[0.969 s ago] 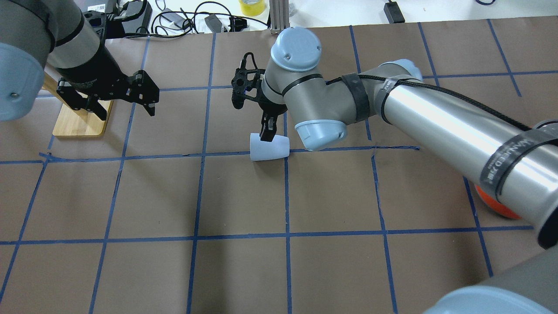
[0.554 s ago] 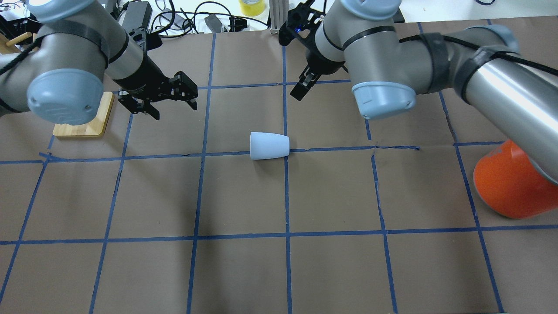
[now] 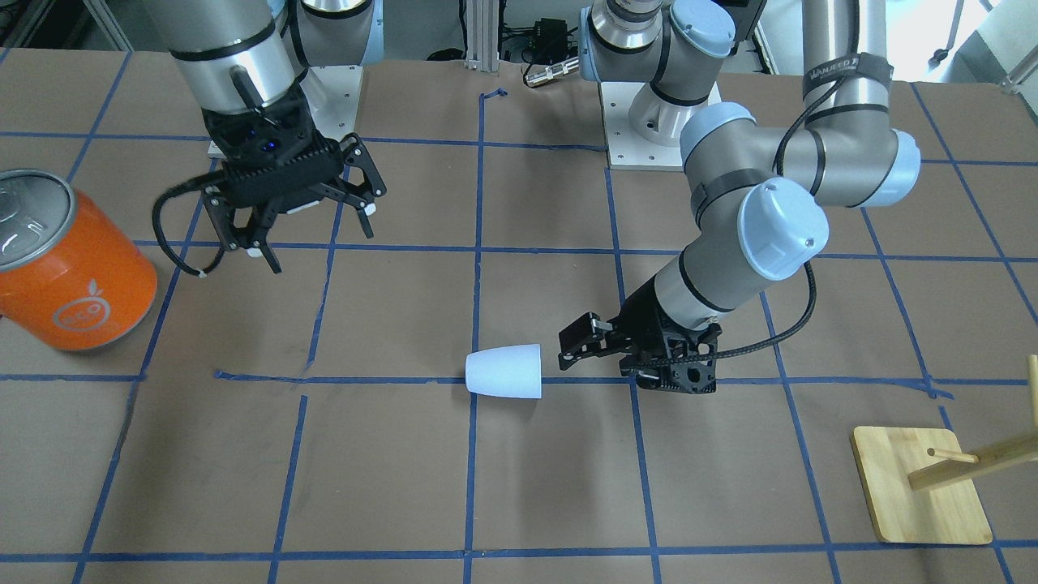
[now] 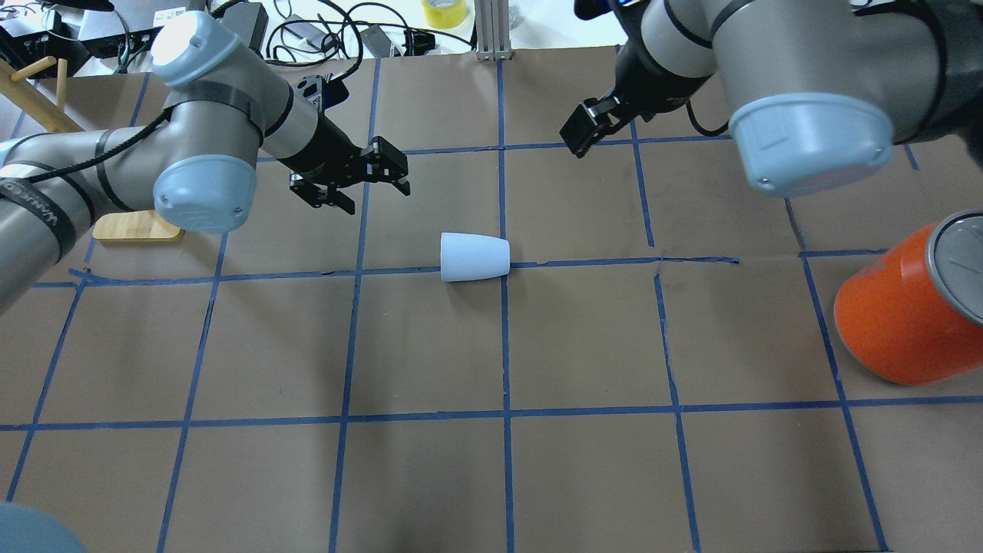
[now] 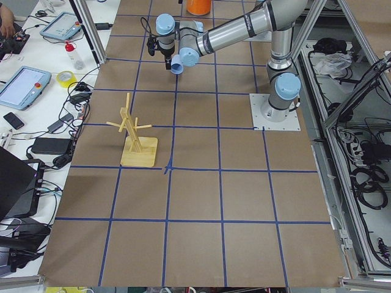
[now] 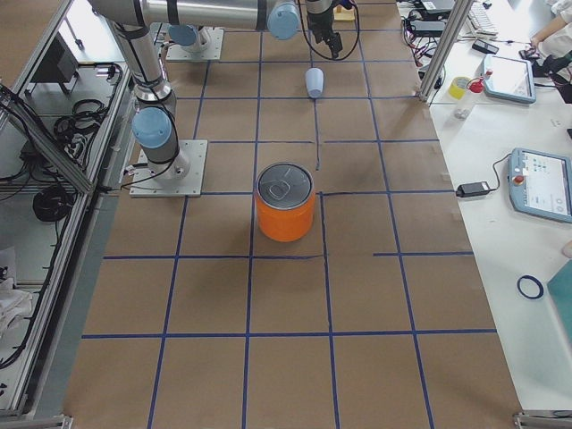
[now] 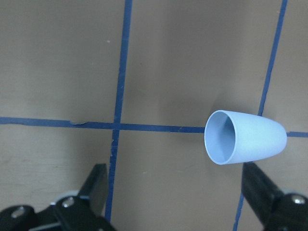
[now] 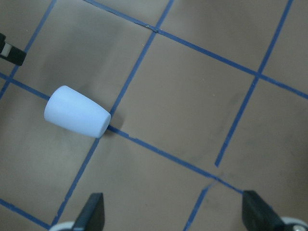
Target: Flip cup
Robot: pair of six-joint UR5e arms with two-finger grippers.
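The pale lavender-blue cup (image 4: 474,257) lies on its side on the brown table, on a blue tape line. Its open rim faces my left gripper. It also shows in the front view (image 3: 504,371), the left wrist view (image 7: 245,137) and the right wrist view (image 8: 77,118). My left gripper (image 4: 378,198) is open and empty, still well above the table and short of the cup's rim side (image 3: 596,361), not touching it. My right gripper (image 4: 581,132) is open and empty, raised and well behind the cup (image 3: 320,235).
A big orange can (image 4: 898,322) with a silver lid stands at the table's right side (image 3: 73,276). A wooden peg stand (image 3: 916,487) stands at the left side (image 4: 134,226). Cables and devices lie beyond the far table edge.
My right gripper, which was at the cup, has lifted off and drawn back to the far right. My left gripper has moved in toward the cup's rim. The cup has not moved.
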